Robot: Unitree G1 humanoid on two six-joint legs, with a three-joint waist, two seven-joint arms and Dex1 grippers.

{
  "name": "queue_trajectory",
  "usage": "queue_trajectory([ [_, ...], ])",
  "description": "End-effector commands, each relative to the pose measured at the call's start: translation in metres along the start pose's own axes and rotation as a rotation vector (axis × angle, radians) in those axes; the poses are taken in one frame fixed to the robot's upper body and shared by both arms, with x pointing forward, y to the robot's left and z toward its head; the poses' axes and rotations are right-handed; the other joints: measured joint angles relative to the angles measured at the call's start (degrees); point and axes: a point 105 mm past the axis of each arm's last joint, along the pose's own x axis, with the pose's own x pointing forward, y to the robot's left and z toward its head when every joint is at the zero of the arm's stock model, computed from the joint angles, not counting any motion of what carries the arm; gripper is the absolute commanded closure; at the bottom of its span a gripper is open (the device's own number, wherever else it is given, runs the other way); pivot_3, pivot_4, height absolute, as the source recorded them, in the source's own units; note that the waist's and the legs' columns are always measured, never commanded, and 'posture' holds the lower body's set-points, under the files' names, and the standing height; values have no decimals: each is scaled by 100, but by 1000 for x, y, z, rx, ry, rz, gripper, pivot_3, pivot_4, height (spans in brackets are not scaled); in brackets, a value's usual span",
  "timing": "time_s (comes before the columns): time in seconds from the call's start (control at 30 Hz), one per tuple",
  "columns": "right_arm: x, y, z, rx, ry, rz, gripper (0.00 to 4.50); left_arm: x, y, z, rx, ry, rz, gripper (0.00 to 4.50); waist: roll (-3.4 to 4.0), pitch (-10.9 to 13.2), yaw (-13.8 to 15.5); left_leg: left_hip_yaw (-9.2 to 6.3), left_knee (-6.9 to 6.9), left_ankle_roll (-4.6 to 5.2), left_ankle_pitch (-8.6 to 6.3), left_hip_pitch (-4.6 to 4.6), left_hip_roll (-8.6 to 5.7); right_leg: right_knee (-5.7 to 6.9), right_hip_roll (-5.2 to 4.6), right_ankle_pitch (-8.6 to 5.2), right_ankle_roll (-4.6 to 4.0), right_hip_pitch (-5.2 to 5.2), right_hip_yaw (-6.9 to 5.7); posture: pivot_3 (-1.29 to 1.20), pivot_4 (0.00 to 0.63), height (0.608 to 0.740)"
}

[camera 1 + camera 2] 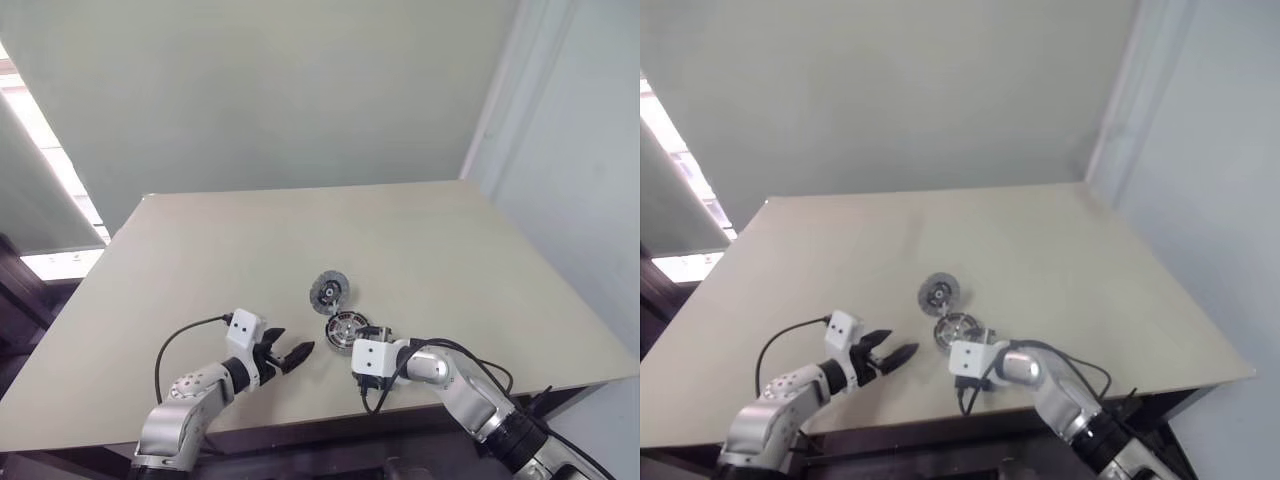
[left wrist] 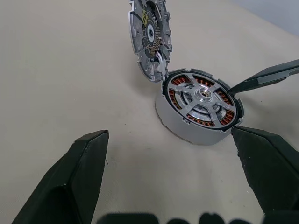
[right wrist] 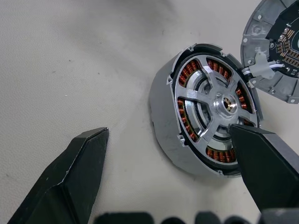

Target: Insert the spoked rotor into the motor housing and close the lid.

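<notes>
The motor housing (image 3: 205, 135) is shown lying flat on the beige table (image 1: 200, 260), nearer the front edge than the back and a little right of the middle. The spoked rotor (image 2: 201, 99) is seen already seated inside the housing, its silver spokes lying over the ring of copper windings. The lid (image 2: 150, 37) is seen just behind the housing, tilted up on its edge and touching the housing's rim, its inner face with circuit board turned toward the rotor; a short white lead joins the two parts.

The left gripper (image 1: 290, 354) is held above the table toward the front edge, to the left of the housing and apart from it, with its two black fingers spread wide and nothing between them. The right gripper (image 3: 173, 182) is held low beside the housing on its front right side, fingers likewise spread wide and nothing clamped. In the right wrist view, one right finger (image 3: 261, 163) overlaps the rotor's face, while the other stands over bare table; whether that finger touches the rotor cannot be told. A black cable (image 1: 175, 345) is looped from the left wrist.
</notes>
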Motion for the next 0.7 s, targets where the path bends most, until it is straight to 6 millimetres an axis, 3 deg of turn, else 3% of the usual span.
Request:
queue_trajectory([
  [0.03, 4, 2, 4, -5, 0, 29, 25, 1, -2, 13, 35, -42, -8, 0, 0, 0, 0, 1, 0, 0, 0, 1, 0, 0, 0, 0, 0, 1, 0, 0, 0, 740],
  [0.13, 5, -2, 6, 3, 1, 31, 567, 2, -2, 13, 37, -42, -9, 0, 0, 0, -3, 2, -1, 0, 0, 5, 2, 0, 0, 0, 0, 4, 0, 0, 0, 740],
  [0.5, 5, -8, 7, 3, 12, 31, 4357, 4, -4, 13, 38, -42, -17, 0, 0, 0, 2, 2, -6, 0, 0, 4, 0, -1, -1, 0, 0, 1, 0, 0, 0, 740],
  [0.6, 4, -10, 8, 29, 10, 24, 4499, 4, -4, 13, 38, -43, -17, 0, 0, 0, 2, 3, -3, 0, 0, 4, 0, 0, -2, 0, 0, 1, 0, 0, 0, 740],
  [0.7, 4, -13, 20, 164, -50, 9, 4499, 5, -4, 13, 37, -46, -16, 0, 0, 0, 2, 1, 0, 0, 0, 5, 0, 1, -1, 0, 0, 4, 0, 0, 0, 740],
])
